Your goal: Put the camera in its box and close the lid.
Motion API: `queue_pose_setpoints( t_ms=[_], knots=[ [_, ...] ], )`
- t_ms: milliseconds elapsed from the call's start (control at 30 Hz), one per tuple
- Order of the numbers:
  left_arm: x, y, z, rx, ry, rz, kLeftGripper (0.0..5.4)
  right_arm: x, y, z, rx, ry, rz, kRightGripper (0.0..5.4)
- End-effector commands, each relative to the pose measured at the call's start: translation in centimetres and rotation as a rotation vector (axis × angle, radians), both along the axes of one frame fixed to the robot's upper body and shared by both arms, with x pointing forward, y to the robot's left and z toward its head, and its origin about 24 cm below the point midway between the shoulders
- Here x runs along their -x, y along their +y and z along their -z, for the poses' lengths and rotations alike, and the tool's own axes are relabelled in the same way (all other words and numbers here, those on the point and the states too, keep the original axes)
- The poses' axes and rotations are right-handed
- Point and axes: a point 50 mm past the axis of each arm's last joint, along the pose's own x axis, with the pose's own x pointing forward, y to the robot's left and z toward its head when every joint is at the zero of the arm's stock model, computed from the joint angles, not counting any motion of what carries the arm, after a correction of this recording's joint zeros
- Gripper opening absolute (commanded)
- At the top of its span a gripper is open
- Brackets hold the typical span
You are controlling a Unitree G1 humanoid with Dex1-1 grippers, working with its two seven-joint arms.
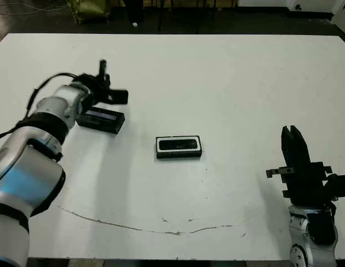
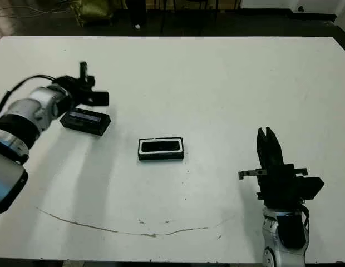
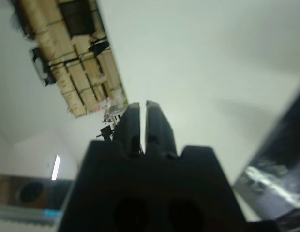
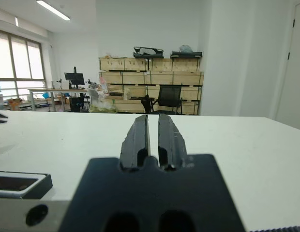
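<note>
Two grippers, nothing held | right gripper (image 1: 294, 135) near the front edge, fingers pressed together – it waits | box (image 1: 178, 147) mid-table with the camera (image 1: 178, 145) inside, bare table all around | farther left, left gripper (image 1: 104, 89), fingers together, by the lid (image 1: 101, 120) – probably to lift it next.

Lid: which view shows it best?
Left eye view: the whole lid lies flat on the table beside the left gripper, pale strip visible. Right eye view matches. Left wrist view catches only a blurred edge; right wrist view shows none.
</note>
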Motion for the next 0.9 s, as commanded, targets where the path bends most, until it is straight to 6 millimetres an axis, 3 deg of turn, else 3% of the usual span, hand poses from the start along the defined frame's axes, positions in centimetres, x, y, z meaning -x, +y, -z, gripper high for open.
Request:
queue_pose_setpoints(
  t_ms=[33, 200, 600, 900],
  knots=[
    [1.0, 0.2, 2.6, -0.08, 0.088, 0.031, 0.0, 0.4, -0.3, 0.5, -0.01, 0.026, 0.009, 0.01],
    [1.2, 0.0, 3.3, -0.144, 0.115, 0.05, 0.0, 0.4, -0.2, 0.6, 0.006, 0.016, -0.001, 0.01],
    [1.0, -0.5, 2.9, -0.144, 0.144, 0.053, 0.0, 0.6, -0.2, 0.8, -0.003, 0.027, 0.0, 0.01],
    [1.9, -2.5, 2.4, -0.162, 0.254, 0.193, 0.0, 0.6, -0.3, 0.8, -0.006, 0.022, 0.001, 0.01]
  ],
)
